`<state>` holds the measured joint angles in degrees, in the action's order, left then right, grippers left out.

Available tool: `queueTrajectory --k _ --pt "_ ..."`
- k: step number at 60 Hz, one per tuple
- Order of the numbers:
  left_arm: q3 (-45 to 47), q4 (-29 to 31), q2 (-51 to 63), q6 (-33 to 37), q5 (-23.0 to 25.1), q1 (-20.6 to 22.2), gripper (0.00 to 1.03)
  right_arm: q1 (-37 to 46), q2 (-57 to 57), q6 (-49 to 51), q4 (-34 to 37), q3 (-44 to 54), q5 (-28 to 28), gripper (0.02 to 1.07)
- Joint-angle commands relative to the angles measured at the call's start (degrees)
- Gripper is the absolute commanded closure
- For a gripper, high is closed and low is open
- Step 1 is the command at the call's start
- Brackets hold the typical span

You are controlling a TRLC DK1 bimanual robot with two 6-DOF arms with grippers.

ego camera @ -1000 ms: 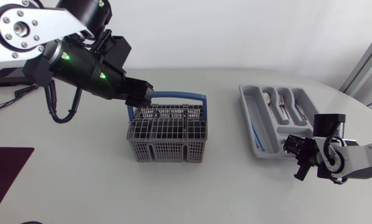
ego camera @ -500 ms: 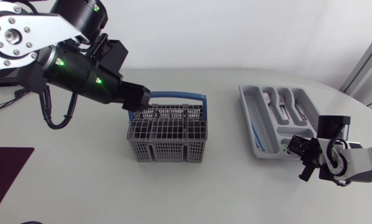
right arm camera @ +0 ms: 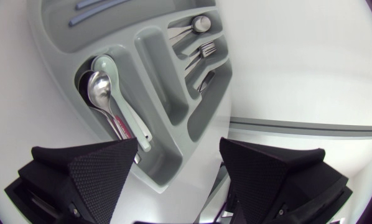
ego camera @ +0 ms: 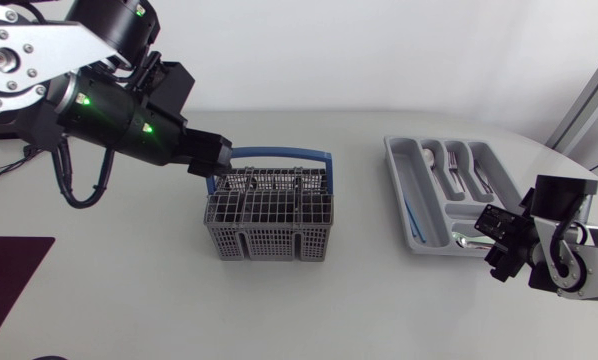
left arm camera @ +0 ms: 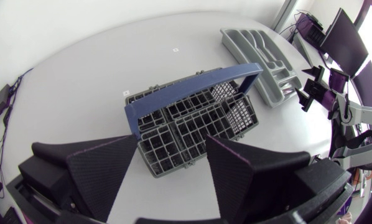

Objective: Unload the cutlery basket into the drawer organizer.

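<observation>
Lately | kept left gripper near basket at mid-table, gaping, empty | backed right gripper away from organizer, also open, empty | left spoons in its end compartment | judged unloading near done

No lettering, number or sign can be read on the cutlery basket or drawer organizer.

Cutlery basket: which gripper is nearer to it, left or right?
Left. The left gripper hovers at the cutlery basket; the right gripper is far off, beside the drawer organizer.
</observation>
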<state>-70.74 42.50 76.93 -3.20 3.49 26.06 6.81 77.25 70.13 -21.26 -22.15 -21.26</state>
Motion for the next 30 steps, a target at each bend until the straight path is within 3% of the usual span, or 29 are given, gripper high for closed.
queueTrajectory --k 1,10,23,30 --pt "2.1 -0.1 -1.9 0.0 -0.4 -0.9 0.07 -2.1 -3.3 -2.3 2.8 0.4 -0.3 0.07" --pt "3.9 -0.1 -3.6 0.7 -0.4 -1.8 0.07 -8.7 -9.9 -11.3 12.7 -2.0 0.3 0.07" --pt "7.8 -0.3 -6.3 0.7 -0.4 -2.1 0.07 -26.3 -15.5 -27.6 25.2 -7.9 0.3 0.08" --pt "9.0 -0.3 -7.2 0.5 0.4 -1.6 0.12 -33.7 -14.8 -33.5 28.3 -11.1 1.9 0.22"
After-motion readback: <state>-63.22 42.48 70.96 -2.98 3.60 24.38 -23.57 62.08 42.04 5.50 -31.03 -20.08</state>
